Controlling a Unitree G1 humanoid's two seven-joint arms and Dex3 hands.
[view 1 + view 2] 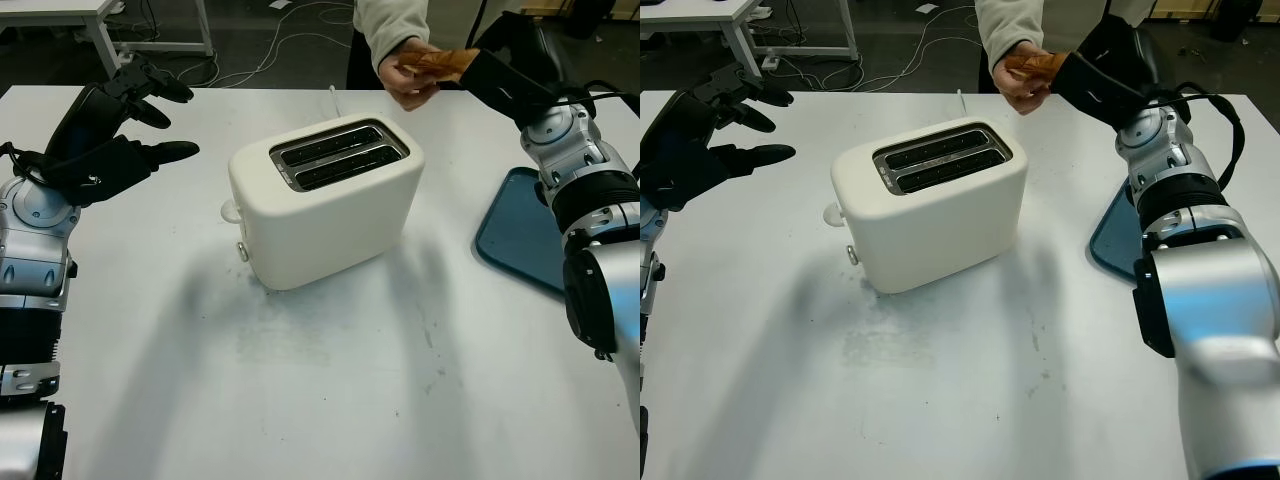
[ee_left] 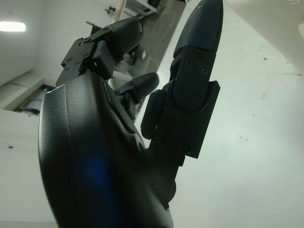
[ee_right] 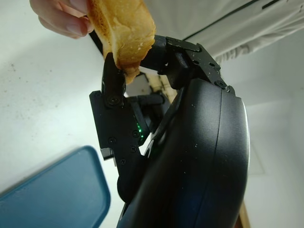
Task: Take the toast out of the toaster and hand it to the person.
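I have the right hand [image 1: 500,75] reached past the toaster [image 1: 325,200], fingers pinching the toast [image 3: 123,33] so the person's hand [image 1: 405,75] can take it. My left hand [image 1: 110,130] waits open off to the toaster's left, out of the way

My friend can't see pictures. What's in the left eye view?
The robot's right hand holds toast out to a person's hand, which grips it too. A white toaster sits mid-table, the open left hand beside it.
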